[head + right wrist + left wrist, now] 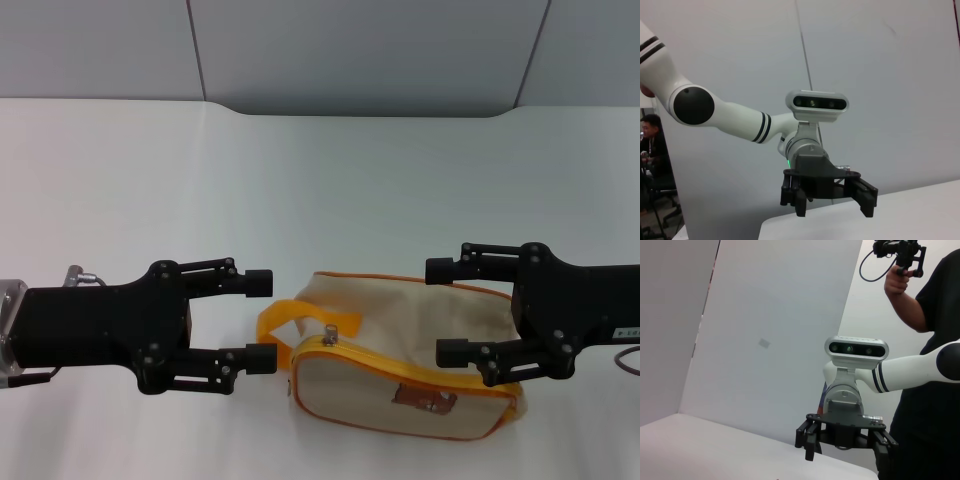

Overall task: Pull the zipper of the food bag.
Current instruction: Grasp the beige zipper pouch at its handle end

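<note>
The food bag (380,400) is a cream pouch with orange piping and a bear print, lying on the white table near its front edge. Its orange zipper (420,375) runs along the top front edge, with the silver pull tab (330,334) at the left end. The orange loop handle (275,322) sticks out to the left. My left gripper (262,322) is open, just left of the bag, fingertips level with the handle. My right gripper (442,310) is open over the bag's right part. The wrist views show no bag, only the opposite grippers: right (846,450) and left (834,207).
The white table (320,180) stretches back to a grey wall. A person holding a hand controller (902,255) stands behind the right arm in the left wrist view. Another person (650,145) sits at the side in the right wrist view.
</note>
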{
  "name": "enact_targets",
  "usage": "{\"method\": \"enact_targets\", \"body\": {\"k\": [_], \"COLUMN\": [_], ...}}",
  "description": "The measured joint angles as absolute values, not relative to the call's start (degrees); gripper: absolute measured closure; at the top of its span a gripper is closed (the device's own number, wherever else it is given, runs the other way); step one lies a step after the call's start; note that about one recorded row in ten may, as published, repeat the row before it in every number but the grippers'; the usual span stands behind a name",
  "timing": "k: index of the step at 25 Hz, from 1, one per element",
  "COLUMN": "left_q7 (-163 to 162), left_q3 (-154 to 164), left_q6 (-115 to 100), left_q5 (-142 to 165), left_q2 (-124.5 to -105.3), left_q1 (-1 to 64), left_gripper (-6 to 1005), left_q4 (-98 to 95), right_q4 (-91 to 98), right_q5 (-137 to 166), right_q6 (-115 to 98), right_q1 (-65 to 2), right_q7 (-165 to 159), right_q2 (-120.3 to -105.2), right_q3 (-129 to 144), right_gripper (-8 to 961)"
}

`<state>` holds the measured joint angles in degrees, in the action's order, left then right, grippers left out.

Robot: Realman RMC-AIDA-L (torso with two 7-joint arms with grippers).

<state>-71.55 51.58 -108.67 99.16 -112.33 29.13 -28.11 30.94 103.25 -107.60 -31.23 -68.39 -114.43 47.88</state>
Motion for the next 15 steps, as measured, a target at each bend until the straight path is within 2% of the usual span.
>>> {"method": "enact_targets", "body": {"k": [15], "left_q7": [-71.8], "left_q3": [51.9], "left_q6": [-108.7], "left_q5": [99.2], "left_q2": [-112.33], "left_q1": [29.3], "left_gripper": [227], "left_q4": [-28.3], "right_q4": [30.8], "right_q5": [104.0], "right_q6": [-107.3], "right_q1": [-31.1], "right_q7": [-68.2], "right_q2": [-114.53], "right_q3": [47.9], "right_gripper": [134]}}
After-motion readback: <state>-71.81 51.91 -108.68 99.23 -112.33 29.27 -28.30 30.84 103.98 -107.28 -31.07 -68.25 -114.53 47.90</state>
